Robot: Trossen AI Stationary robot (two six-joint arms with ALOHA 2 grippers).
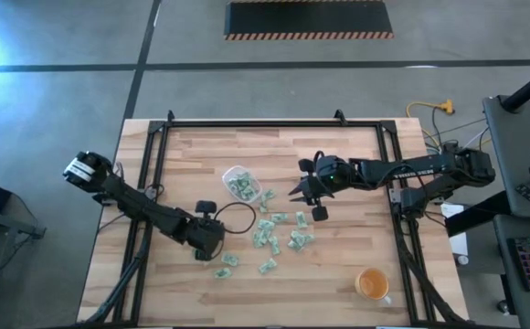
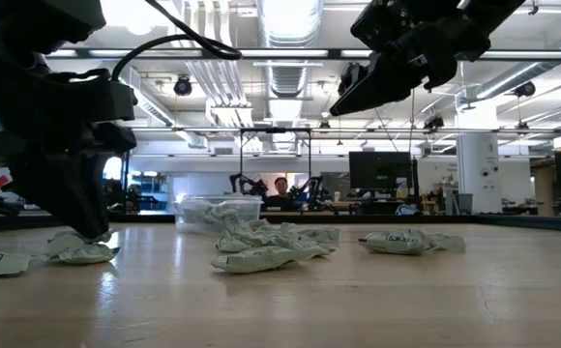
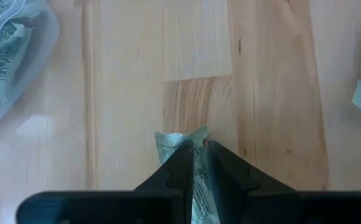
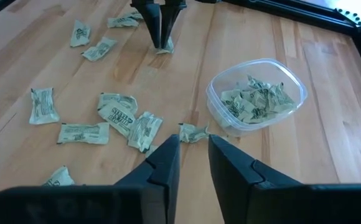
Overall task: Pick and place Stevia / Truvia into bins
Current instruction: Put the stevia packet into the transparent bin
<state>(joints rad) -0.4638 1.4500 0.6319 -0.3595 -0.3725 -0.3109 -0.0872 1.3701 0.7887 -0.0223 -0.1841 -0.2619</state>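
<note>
L gripper [image 3: 196, 163] clenched on a Stevia packet [image 3: 179, 140] at table level; next, lift & carry to clear tub [image 1: 240, 184] beyond it.

Print on packets [image 4: 119, 116] blurred; little text legible.

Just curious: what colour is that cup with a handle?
White, seen best in the high view.
</note>
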